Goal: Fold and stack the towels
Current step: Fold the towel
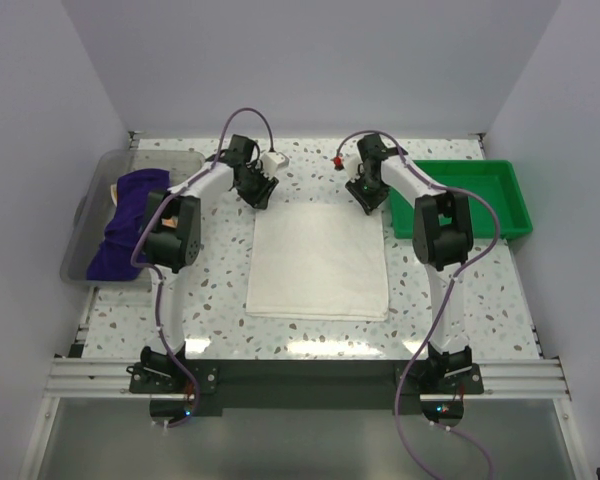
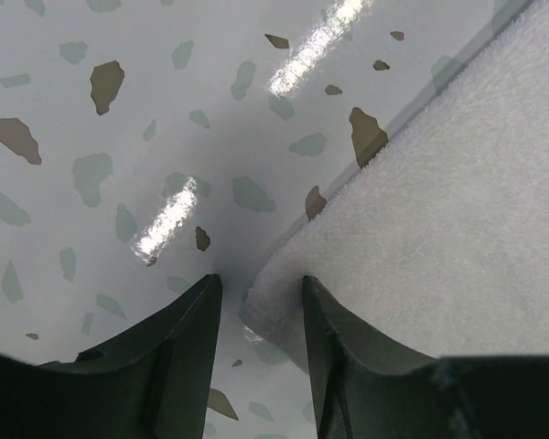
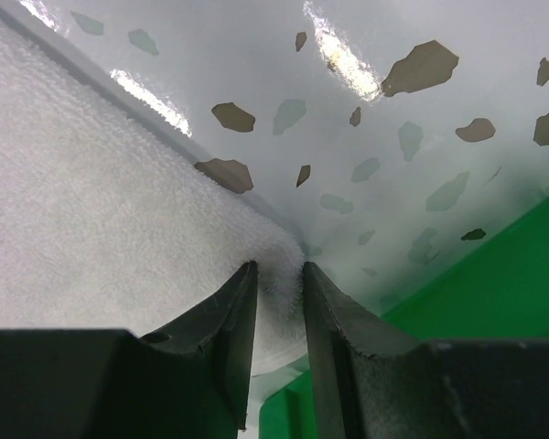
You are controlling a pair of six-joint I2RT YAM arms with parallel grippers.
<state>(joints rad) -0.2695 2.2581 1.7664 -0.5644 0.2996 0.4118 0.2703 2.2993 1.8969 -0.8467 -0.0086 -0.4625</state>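
The white towel (image 1: pixel 318 262) lies flat in the middle of the table. My left gripper (image 1: pixel 260 190) is at its far left corner; in the left wrist view the gripper (image 2: pixel 256 283) is open, with the towel (image 2: pixel 457 210) corner against the right finger and bare table in the gap. My right gripper (image 1: pixel 365 195) is at the far right corner; in the right wrist view the gripper (image 3: pixel 279 267) is closing on the corner of the towel (image 3: pixel 91 201), which fills the gap. The purple towel (image 1: pixel 128 222) lies bunched in a bin. The lettered towel is out of view.
A clear plastic bin (image 1: pixel 80 215) at the left edge holds the purple towel. A green tray (image 1: pixel 500 180) stands at the right, close beside my right gripper, and shows in the right wrist view (image 3: pixel 494 320). White walls enclose the speckled table (image 1: pixel 220 290).
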